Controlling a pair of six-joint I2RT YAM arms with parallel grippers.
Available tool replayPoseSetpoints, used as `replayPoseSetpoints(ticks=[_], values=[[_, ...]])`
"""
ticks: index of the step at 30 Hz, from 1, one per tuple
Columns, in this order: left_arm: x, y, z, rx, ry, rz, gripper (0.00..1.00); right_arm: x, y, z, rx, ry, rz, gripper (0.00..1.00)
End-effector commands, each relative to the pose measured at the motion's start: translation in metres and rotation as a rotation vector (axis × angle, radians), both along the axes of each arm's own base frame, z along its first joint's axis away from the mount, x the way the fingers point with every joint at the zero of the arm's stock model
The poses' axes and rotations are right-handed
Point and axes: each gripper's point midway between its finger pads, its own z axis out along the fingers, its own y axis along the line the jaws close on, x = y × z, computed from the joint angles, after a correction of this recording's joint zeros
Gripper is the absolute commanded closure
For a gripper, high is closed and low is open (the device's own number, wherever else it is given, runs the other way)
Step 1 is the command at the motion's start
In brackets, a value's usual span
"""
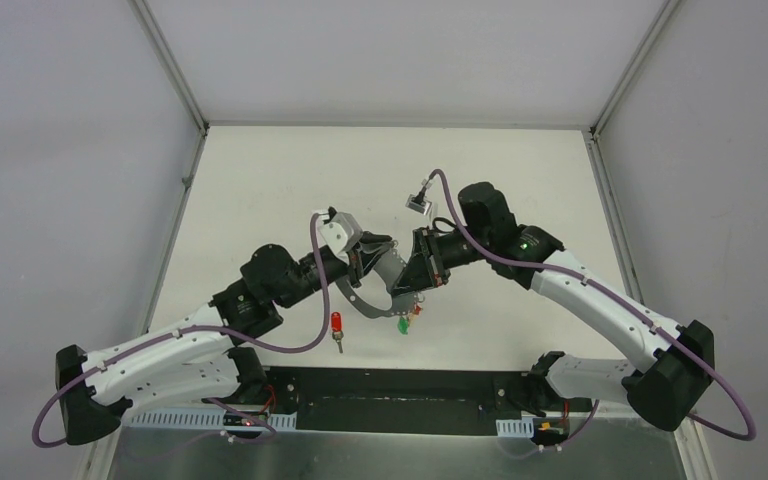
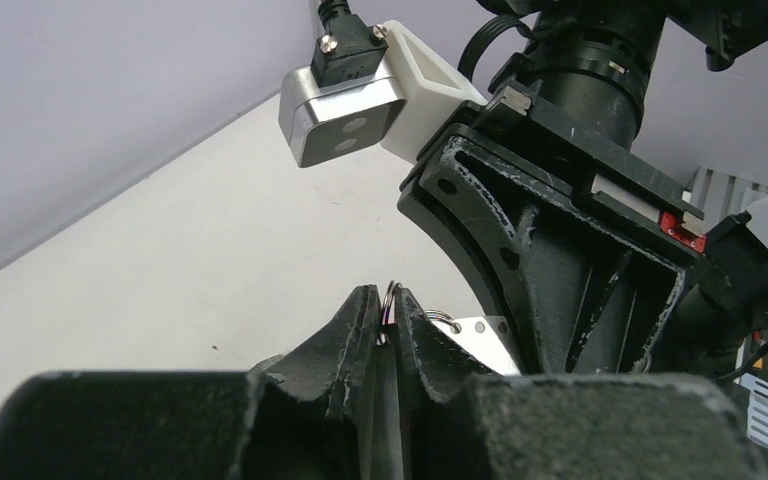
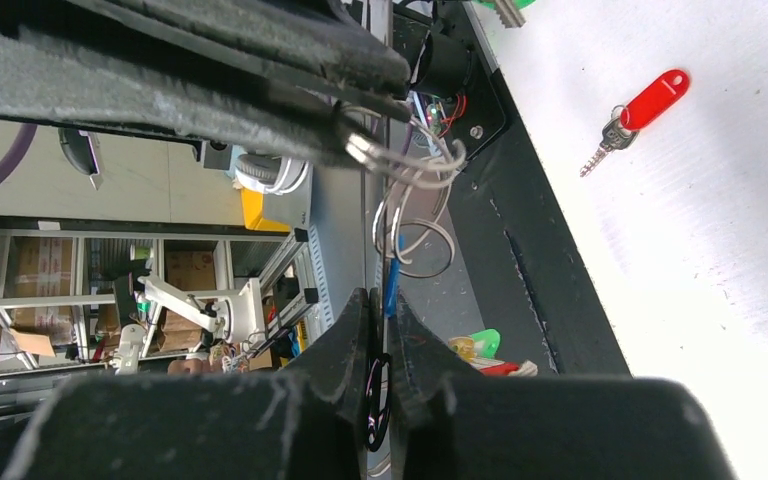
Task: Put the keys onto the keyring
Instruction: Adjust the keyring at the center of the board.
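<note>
table: white, walled at the back and both sides. There's loads of bare top behind the keyring and out to either side.
black strip: runs along the table's near edge, on the arm-base side of the keyring.
left gripper: jaws pinched tight on the keyring's wire, from its left.
right gripper: fingers pressed together on the keyring's flat grey plate. It's nose to nose with the left one, so pretty cramped there.
keyring: held up mid-table between both grippers.
red key: flat on the table, just near-left of the keyring.
green key: just below the keyring's right end.
</note>
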Motion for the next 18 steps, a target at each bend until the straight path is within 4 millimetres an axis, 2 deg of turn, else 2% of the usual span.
replayPoseSetpoints(ticks=[1, 5, 7, 9, 13, 18], values=[[-0.012, 0.000, -0.041, 0.108, 0.108, -0.037, 0.84, 0.007, 0.001, 0.057, 0.179, -0.200, 0.011, 1.00], [-0.010, 0.005, -0.031, 0.083, 0.116, -0.014, 0.67, 0.007, 0.000, 0.055, 0.173, -0.195, 0.016, 1.00], [-0.004, 0.010, -0.023, 0.048, 0.161, 0.037, 0.54, 0.007, 0.000, 0.053, 0.168, -0.194, 0.018, 1.00], [-0.001, 0.015, -0.018, 0.031, 0.195, 0.072, 0.45, 0.007, 0.000, 0.050, 0.162, -0.194, 0.020, 1.00], [0.001, 0.019, -0.004, 0.007, 0.236, 0.103, 0.41, 0.007, -0.001, 0.047, 0.153, -0.191, 0.021, 1.00], [0.012, 0.033, 0.007, -0.053, 0.348, 0.224, 0.31, 0.007, -0.001, 0.041, 0.141, -0.188, 0.022, 1.00]])
